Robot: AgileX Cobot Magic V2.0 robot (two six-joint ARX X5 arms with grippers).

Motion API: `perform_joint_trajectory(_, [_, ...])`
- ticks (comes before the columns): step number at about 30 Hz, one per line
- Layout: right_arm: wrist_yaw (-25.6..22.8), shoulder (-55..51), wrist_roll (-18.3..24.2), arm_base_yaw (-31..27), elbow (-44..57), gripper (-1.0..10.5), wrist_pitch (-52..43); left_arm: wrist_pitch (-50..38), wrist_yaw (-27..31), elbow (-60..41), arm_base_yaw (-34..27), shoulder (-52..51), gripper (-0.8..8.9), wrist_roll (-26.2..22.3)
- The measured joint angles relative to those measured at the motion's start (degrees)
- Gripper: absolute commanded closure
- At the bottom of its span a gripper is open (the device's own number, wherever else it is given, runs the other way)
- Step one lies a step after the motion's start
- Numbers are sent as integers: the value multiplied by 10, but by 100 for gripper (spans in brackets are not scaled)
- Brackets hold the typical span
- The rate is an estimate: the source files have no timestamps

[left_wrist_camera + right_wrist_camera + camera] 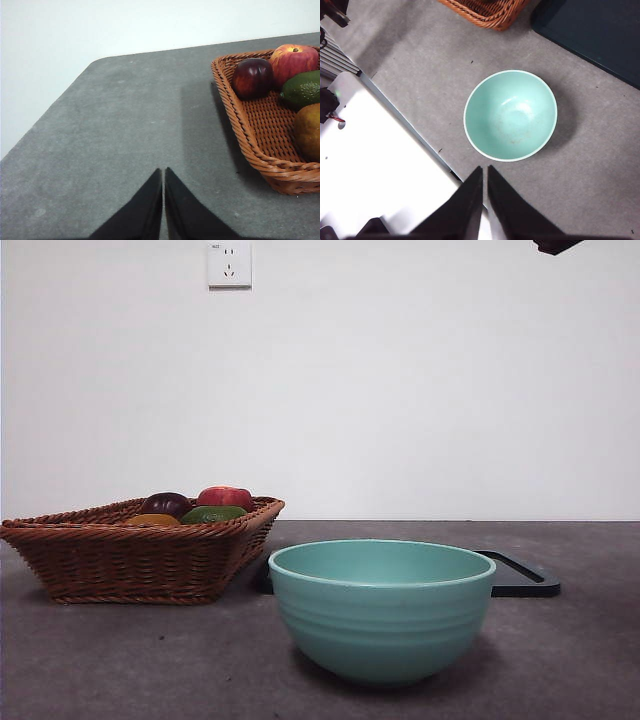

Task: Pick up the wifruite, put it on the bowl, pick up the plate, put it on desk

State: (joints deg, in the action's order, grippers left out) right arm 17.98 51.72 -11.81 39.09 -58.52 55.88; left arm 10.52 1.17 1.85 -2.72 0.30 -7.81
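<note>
The wifruite (152, 520) (307, 131), orange-brown and dull, lies in a wicker basket (140, 560) (240, 115) at the left of the desk (580, 660). The teal bowl (381, 608) (510, 115) stands empty near the front centre. Behind it lies the plate (520, 577) (600, 35), flat, dark and rectangular. My left gripper (163, 172) hangs shut above bare desk beside the basket, holding nothing. Above the desk's near edge, my right gripper (484, 170) is shut and empty, looking down on the bowl.
The basket also holds a dark purple fruit (252, 76), a red fruit (293, 60) and a green fruit (303, 89). A black arm tip (555, 245) shows at the top right of the front view. A white wall with a socket (229, 263) stands behind.
</note>
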Motion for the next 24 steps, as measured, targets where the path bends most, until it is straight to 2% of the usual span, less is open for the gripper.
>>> perform_joint_trajectory(21, [0, 0, 1, 0, 0, 940, 0, 0, 0, 0, 0, 0, 806, 0])
perform_joint_trajectory(24, [-9, -5, 21, -13, 0, 940, 0, 0, 0, 0, 0, 0, 806, 0])
